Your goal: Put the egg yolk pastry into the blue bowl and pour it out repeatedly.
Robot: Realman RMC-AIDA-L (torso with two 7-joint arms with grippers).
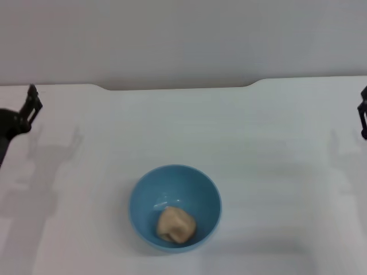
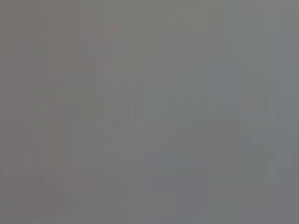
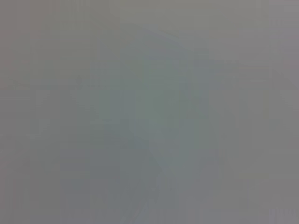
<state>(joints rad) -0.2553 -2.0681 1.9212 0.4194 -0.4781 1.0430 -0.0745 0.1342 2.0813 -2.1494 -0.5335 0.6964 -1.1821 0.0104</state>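
You are seeing, head view only: egg yolk pastry (image 1: 176,224) sitting inside blue bowl (image 1: 175,207); left gripper (image 1: 31,106) and right gripper (image 1: 363,117) moving well apart from the bowl, finger state untellable; wrist views are showing nothing.

The egg yolk pastry (image 1: 176,224) lies inside the blue bowl (image 1: 150,189) on the white table (image 1: 269,149)

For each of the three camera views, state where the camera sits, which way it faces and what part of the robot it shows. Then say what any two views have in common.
Head view: sits on the robot's head, faces forward and down at the white table; shows the egg yolk pastry inside the blue bowl, the left gripper at the left edge and the right gripper at the right edge.
Left wrist view: on the left arm's wrist; only featureless grey, no body part visible.
Right wrist view: on the right arm's wrist; likewise blank grey.
Shared: both wrist views show nothing recognisable.
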